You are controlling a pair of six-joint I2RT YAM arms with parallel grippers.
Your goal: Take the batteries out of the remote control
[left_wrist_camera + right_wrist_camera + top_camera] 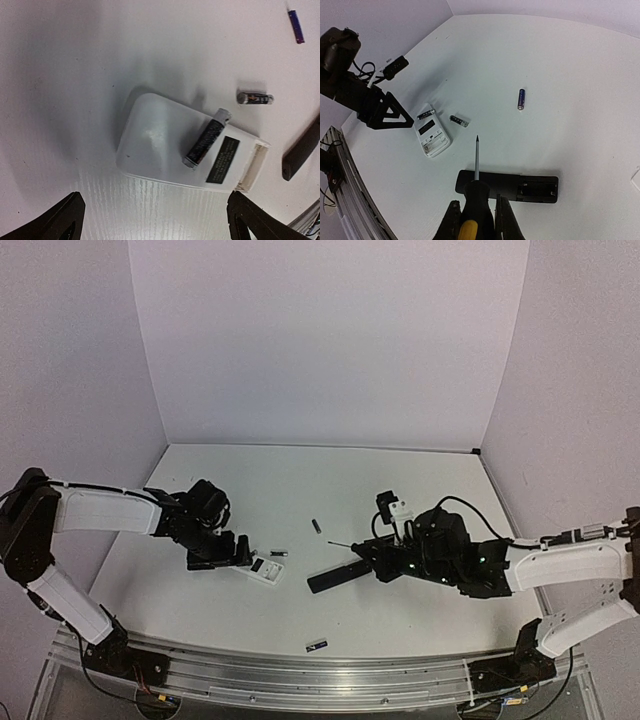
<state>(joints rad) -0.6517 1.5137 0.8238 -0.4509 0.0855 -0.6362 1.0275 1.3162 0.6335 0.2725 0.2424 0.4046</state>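
A white remote (160,145) lies back-up on the table, its battery bay (436,145) open. One dark battery (206,139) lies across its back. A second battery (255,98) lies on the table just beyond it, and a blue one (521,99) lies farther off. My left gripper (155,227) is open and empty just short of the white remote (262,570). My right gripper (479,222) is shut on the yellow-and-black screwdriver (477,200). The screwdriver's tip hangs past the black remote (507,185), whose bay (537,190) is uncovered; I cannot tell its contents.
A small flat cover (316,645) lies near the table's front edge. White walls close the table at the back and both sides. The metal rail (320,680) with the arm bases runs along the near edge.
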